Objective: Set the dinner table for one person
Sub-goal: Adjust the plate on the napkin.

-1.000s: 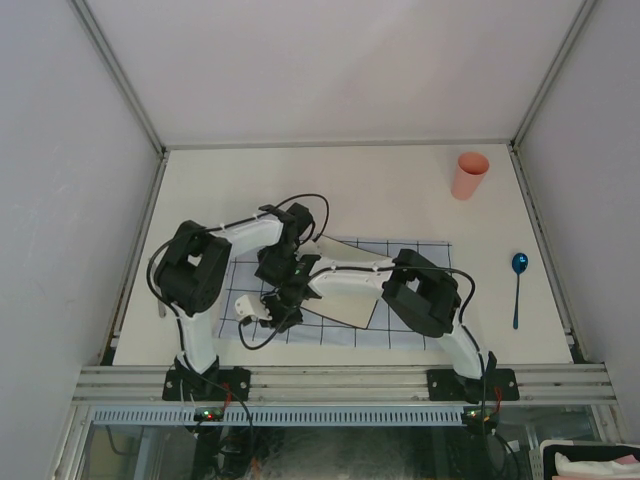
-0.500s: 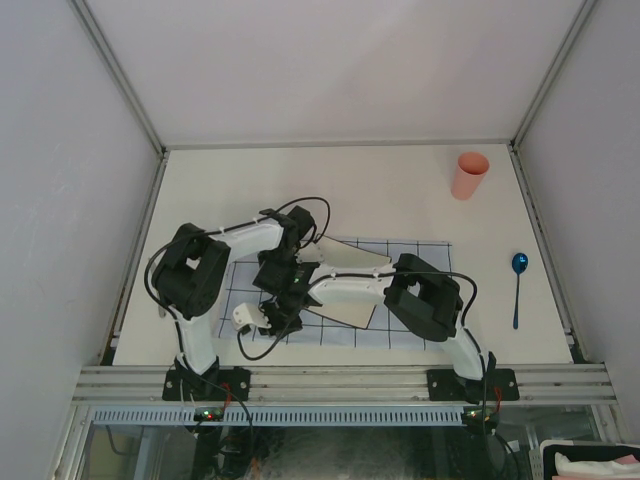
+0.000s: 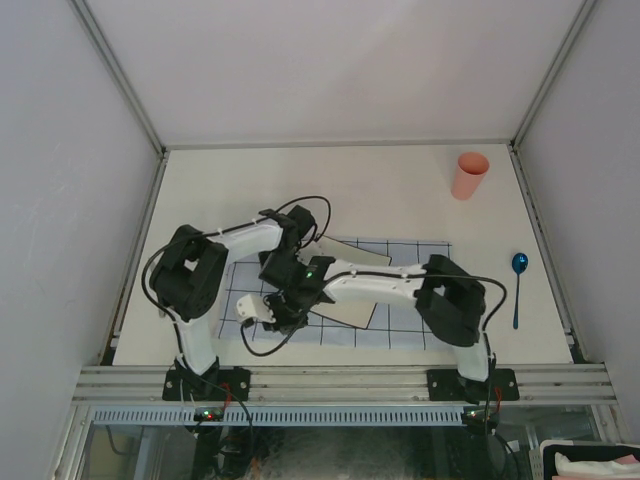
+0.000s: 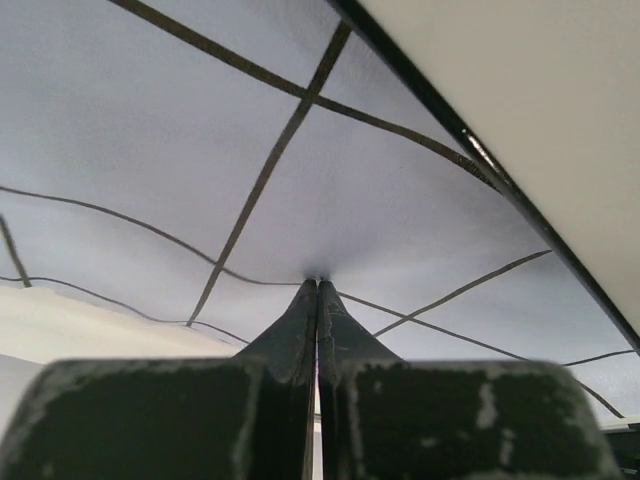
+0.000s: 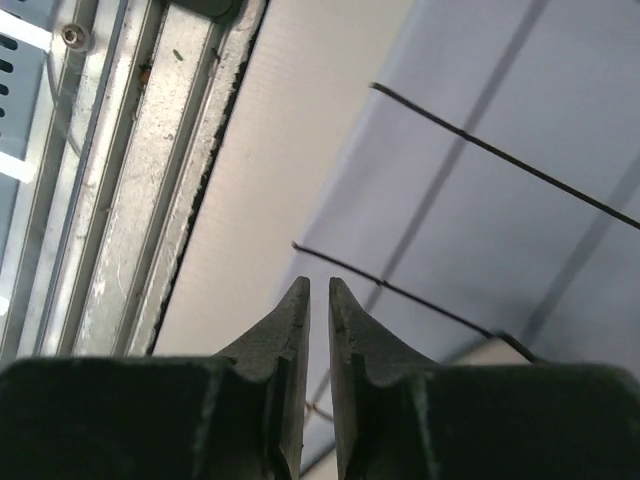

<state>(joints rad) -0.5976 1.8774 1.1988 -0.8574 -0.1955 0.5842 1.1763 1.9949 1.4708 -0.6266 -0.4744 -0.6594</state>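
Observation:
The dinner table [image 3: 380, 195] is an off-white surface. A light-blue cloth [image 3: 410, 300] with a dark grid lies on its near half. A separate off-white square board with a dark edge lies on the cloth. My left gripper [image 3: 281, 272] is shut on the cloth [image 4: 200, 150], whose fabric rises to a peak at the left gripper [image 4: 318, 282]. My right gripper [image 3: 272, 316] hovers over the cloth's near-left edge [image 5: 500, 200]. The right gripper [image 5: 319, 282] is open by a narrow slit with nothing in it. A pink cup [image 3: 470, 175] and a blue spoon [image 3: 518, 285] lie to the right.
Grey metal rails [image 5: 130, 180] run along the table's near edge close to my right gripper. Pale walls close in the table on the left, back and right. Both arms cross over the left half of the cloth.
The right arm's elbow has swung out to the right and its forearm now stretches longer across the cloth. The left arm and the cloth have hardly moved.

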